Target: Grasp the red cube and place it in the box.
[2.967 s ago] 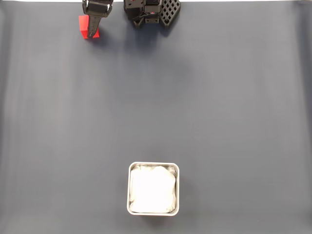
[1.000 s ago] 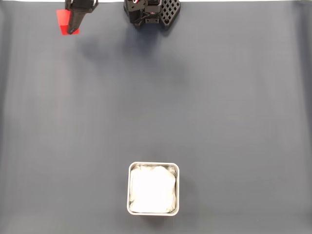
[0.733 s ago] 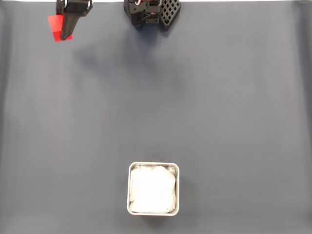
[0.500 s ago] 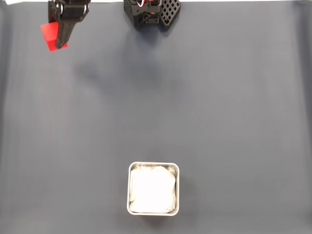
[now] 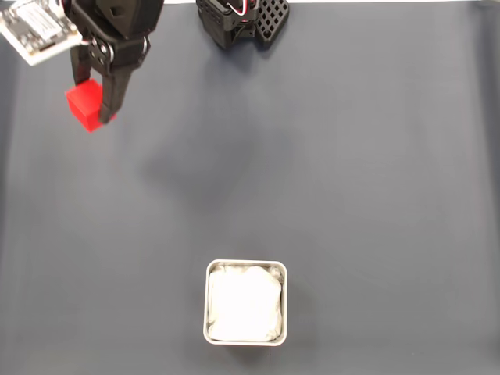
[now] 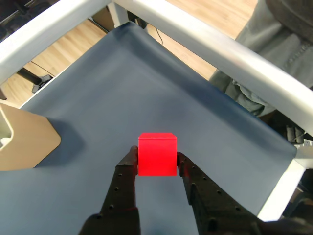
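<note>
The red cube (image 5: 84, 104) hangs above the mat at the upper left of the fixed view, held between the black fingers of my gripper (image 5: 94, 105), which is shut on it. In the wrist view the red cube (image 6: 157, 154) sits clamped between the two fingers of the gripper (image 6: 156, 161), well above the dark mat. The box (image 5: 208, 312), pale-rimmed with a white wrinkly lining, stands near the bottom centre of the fixed view, far from the cube.
The dark blue-grey mat (image 5: 351, 195) covers the table. The arm's black base (image 5: 242, 19) sits at the top centre edge. In the wrist view a white frame bar (image 6: 234, 49) crosses beyond the mat, the tan box (image 6: 24, 142) lies at left, and a person's clothing (image 6: 279, 44) shows at top right.
The gripper has lifted the red cube off the mat, carried it left, then swung it down the picture; arm and cube now appear larger, closer to the camera.
</note>
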